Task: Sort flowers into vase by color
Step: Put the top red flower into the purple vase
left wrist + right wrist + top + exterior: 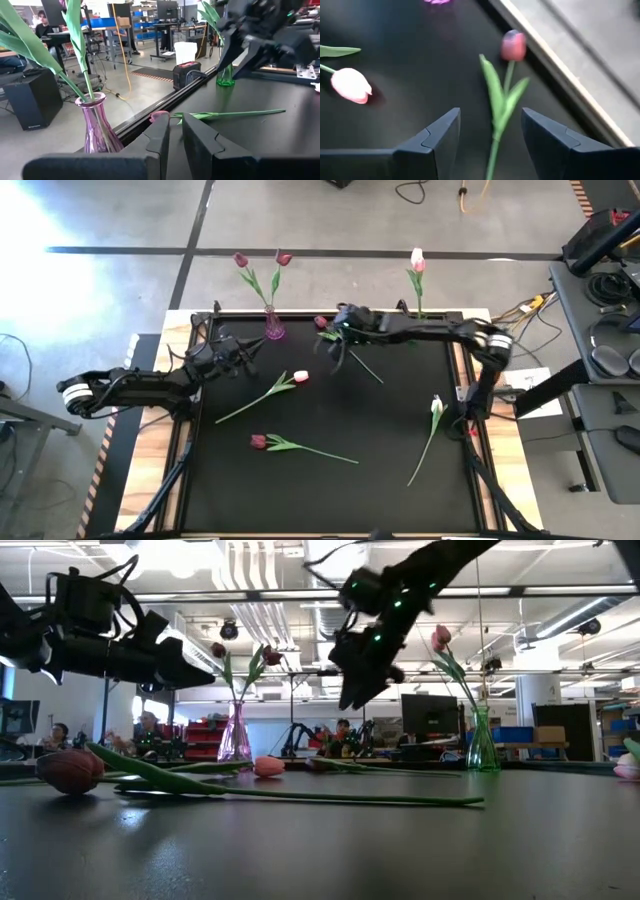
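Observation:
A purple vase (273, 330) at the table's far edge holds two maroon tulips. A green vase (418, 310) farther right holds one pink-white tulip. Several tulips lie flat on the black mat: a maroon one (322, 323) by the far edge, a pink-white one (299, 377), a maroon one (259, 441) and a white one (436, 406). My right gripper (490, 120) hangs open above the far maroon tulip (513, 45), fingers either side of its stem, touching nothing. My left gripper (175, 122) waits near the purple vase (97, 125), fingers apart and empty.
The mat is framed by a raised black border (180, 380). Both vases stand at the far edge, close to the two arms. The tulips lying mid-table and to the right leave open mat between them, and the near half of the mat has free room.

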